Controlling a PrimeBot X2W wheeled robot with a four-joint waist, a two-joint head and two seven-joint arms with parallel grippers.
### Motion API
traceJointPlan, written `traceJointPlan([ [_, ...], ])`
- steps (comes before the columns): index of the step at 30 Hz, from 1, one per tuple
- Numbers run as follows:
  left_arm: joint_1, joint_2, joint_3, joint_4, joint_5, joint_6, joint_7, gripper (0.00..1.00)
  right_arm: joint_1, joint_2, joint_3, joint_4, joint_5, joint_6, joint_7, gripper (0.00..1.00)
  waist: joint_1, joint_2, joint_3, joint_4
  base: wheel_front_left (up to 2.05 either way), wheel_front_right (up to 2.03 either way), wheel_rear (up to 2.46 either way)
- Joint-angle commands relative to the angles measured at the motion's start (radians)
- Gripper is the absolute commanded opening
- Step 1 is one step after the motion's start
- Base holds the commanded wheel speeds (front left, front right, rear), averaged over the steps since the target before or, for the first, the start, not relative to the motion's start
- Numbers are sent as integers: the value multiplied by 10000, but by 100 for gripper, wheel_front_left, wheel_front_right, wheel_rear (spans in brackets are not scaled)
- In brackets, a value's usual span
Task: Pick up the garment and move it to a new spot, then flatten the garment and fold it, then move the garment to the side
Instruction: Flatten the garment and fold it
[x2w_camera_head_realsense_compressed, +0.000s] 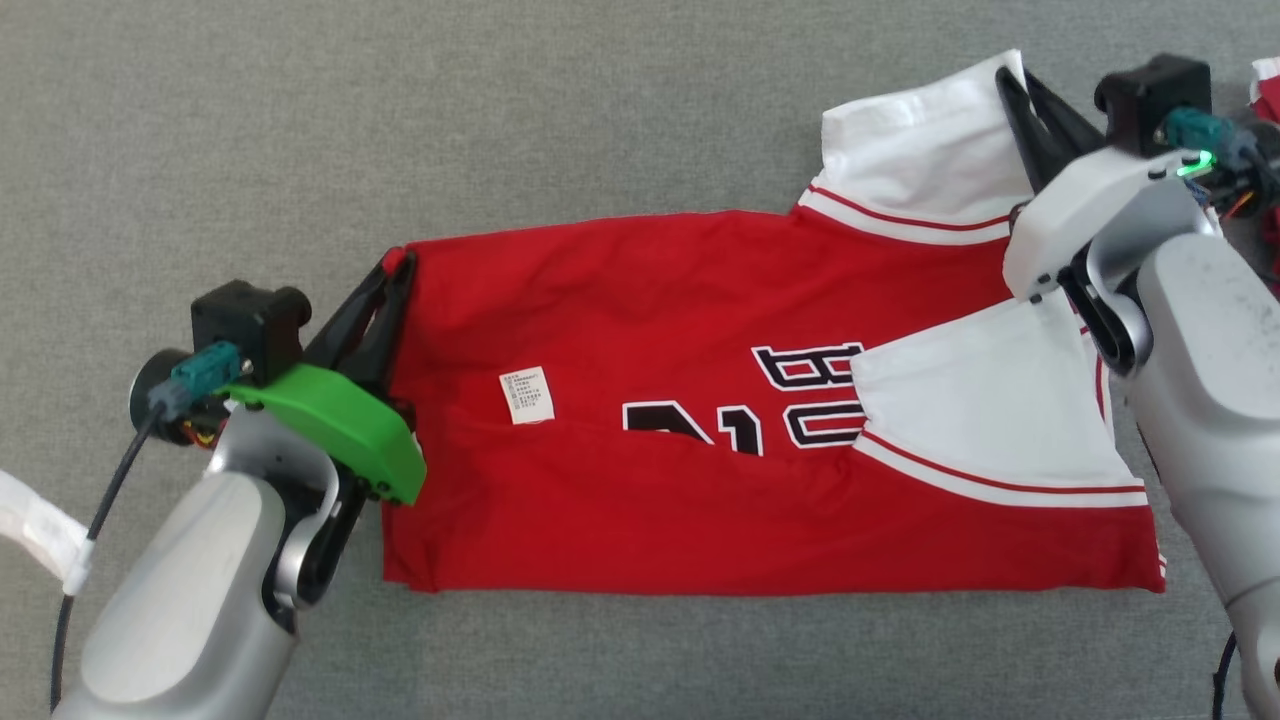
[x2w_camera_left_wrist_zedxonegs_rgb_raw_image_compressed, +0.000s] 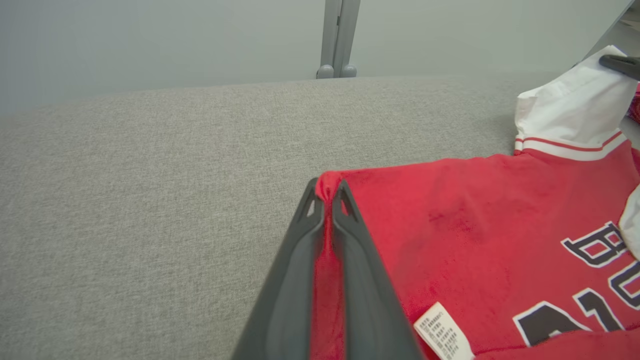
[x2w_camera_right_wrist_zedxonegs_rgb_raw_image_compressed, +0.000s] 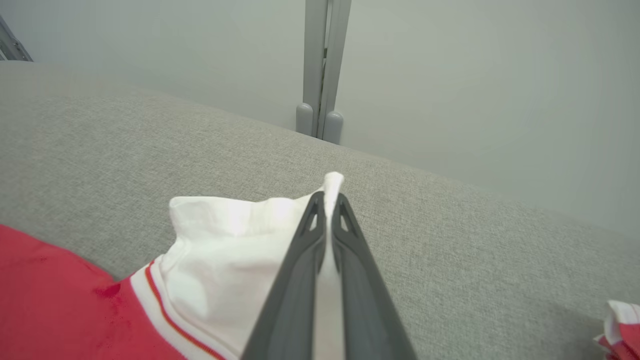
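The garment (x2w_camera_head_realsense_compressed: 680, 300) is a red jersey with white sleeves, black lettering and a white label, lying partly folded lengthwise on the grey surface. My left gripper (x2w_camera_head_realsense_compressed: 398, 265) is shut on its far left red corner (x2w_camera_left_wrist_zedxonegs_rgb_raw_image_compressed: 327, 185), the cloth pinched between the dark fingers (x2w_camera_left_wrist_zedxonegs_rgb_raw_image_compressed: 300, 260). My right gripper (x2w_camera_head_realsense_compressed: 1012, 80) is shut on the edge of the far white sleeve (x2w_camera_head_realsense_compressed: 925, 150), which bunches up a little in the right wrist view (x2w_camera_right_wrist_zedxonegs_rgb_raw_image_compressed: 225, 240). The near white sleeve (x2w_camera_head_realsense_compressed: 980, 410) lies folded over the lettering.
The grey fabric surface (x2w_camera_head_realsense_compressed: 400, 110) stretches wide to the left and far side. Another red and white piece of cloth (x2w_camera_head_realsense_compressed: 1265, 85) lies at the right edge. A grey post (x2w_camera_left_wrist_zedxonegs_rgb_raw_image_compressed: 337, 37) stands behind the surface against a pale wall.
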Motion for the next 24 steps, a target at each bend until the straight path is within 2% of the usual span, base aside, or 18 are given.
traceJointPlan([
  [1,393,128,29,-218,-63,116,-56,0,538,-122,-85,-337,126,-17,-137,0,0,0,-523,-259,0,0,0],
  [8,2076,417,314,-1438,-337,681,-472,0,3489,-39,-1010,-2684,271,-17,-175,0,0,0,-1053,-465,0,0,0],
  [14,3262,360,399,-1724,-628,989,-812,0,5677,654,-1970,-4415,-111,-17,174,0,0,0,-1258,-643,0,0,0],
  [19,3879,195,535,-1461,-872,1126,-1246,0,6800,1203,-2674,-5190,-511,-17,383,0,0,0,-1382,-733,0,0,0],
  [23,4164,103,513,-1131,-922,1006,-1560,0,7312,1548,-3039,-5415,-734,-17,433,0,0,0,-1507,-767,0,0,0],
  [24,4203,93,493,-1078,-915,974,-1636,13,7409,1606,-3100,-5447,-770,-17,417,7,0,0,-1532,-771,0,0,0],
])
